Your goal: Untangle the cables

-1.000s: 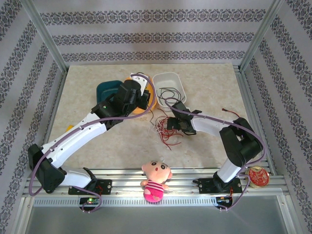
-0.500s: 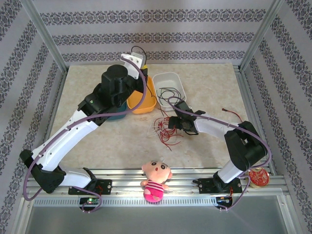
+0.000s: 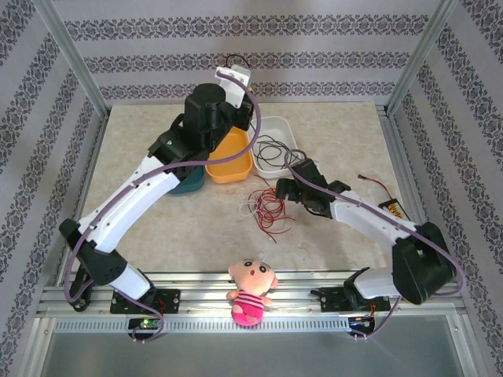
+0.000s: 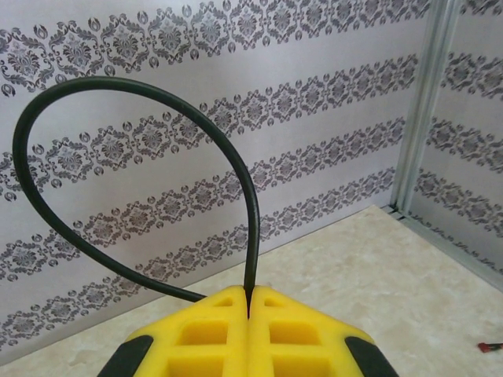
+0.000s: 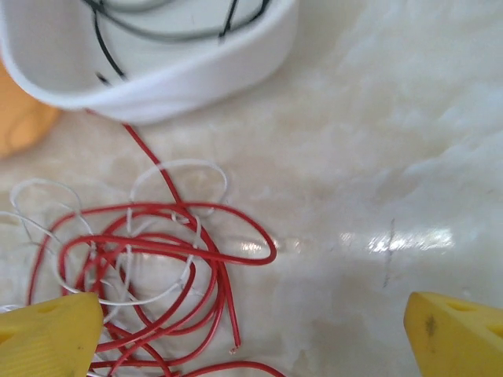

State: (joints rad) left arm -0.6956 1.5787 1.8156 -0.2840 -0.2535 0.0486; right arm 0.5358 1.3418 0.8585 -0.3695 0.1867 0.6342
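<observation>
A plush doll sits nearest me on the front rail, apart from the work.

Beyond it, the red cables and white cables lie in one knot on the table, near its centre. The right gripper hangs low just right of that knot. Its wrist view shows the jaws spread wide with nothing between them, and the left fingertip over the knot's edge. I judge this pose suits picking out a red strand next.

Farther on, the white tray holds loose black cables, and one red strand runs up to its wall. I read the tray as the drop point for sorted black wire. The orange bowl and teal bowl sit to its left, probably for other colours.

Farthest, the left gripper is raised high at the far edge, jaws clamped on a black cable that arches in a loop above the fingers. I judge the height serves to draw the wire free. I cannot tell where its loose end lies.
</observation>
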